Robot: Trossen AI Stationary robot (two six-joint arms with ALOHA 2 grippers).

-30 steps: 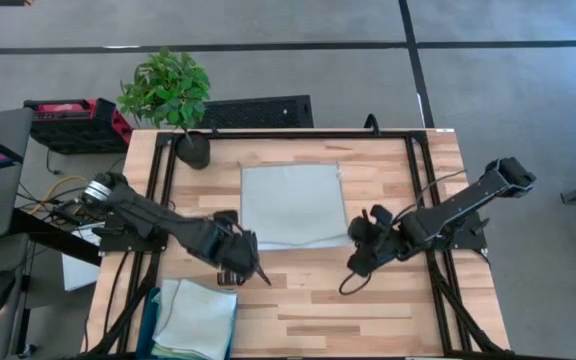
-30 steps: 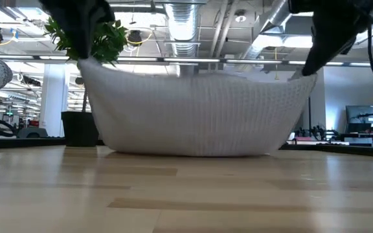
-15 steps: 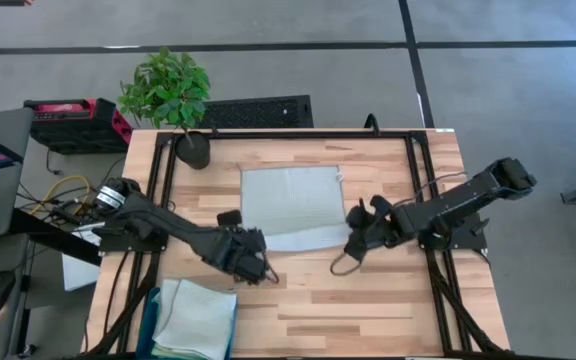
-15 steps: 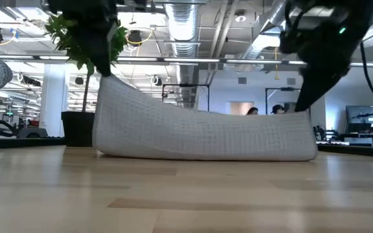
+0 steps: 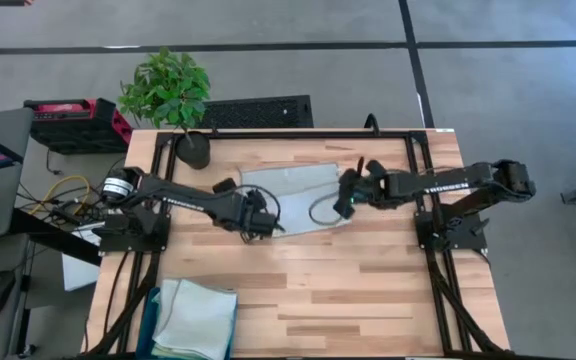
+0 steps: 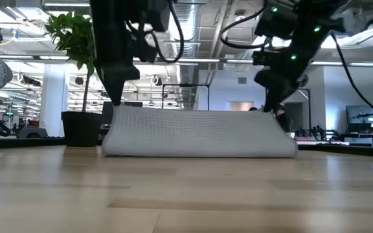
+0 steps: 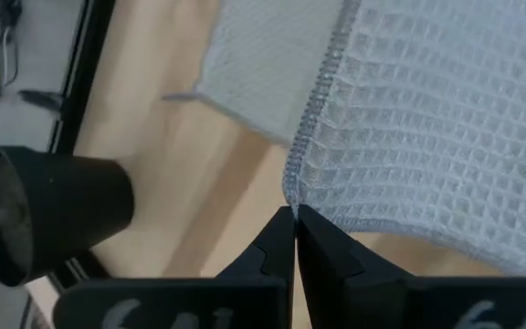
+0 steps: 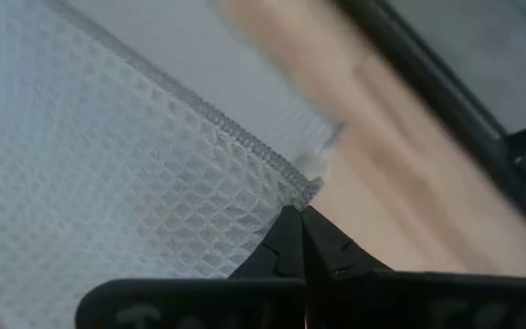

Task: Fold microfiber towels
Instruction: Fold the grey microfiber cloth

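A pale grey waffle-weave towel lies at the table's far middle, its near half folded back over its far half. It shows as a raised band in the low view. My left gripper is shut on the towel's left turned-over corner. My right gripper is shut on the right one. Both are well above the table. A light green towel tops a stack in the teal bin at the near left. My left gripper pinches the towel's hemmed corner between its two fingertips, coming slanting from above. The corner is held well above the layer under it, and the cloth hangs from the fingers. My right gripper pinches the other hemmed corner between its two fingertips, also slanting down from above. The cloth runs away from the fingers onto the lower layer.
A potted plant stands at the far left corner; its dark pot shows in the left wrist view. Black frame rails run along the table's sides. Bare wood lies near of the towel.
Both grippers have gone toward the table's far edge and down, keeping hold of the towel's near corners. The near edge, lifted and sagging a second ago, has been carried over the far half. The far half has stayed on the table.
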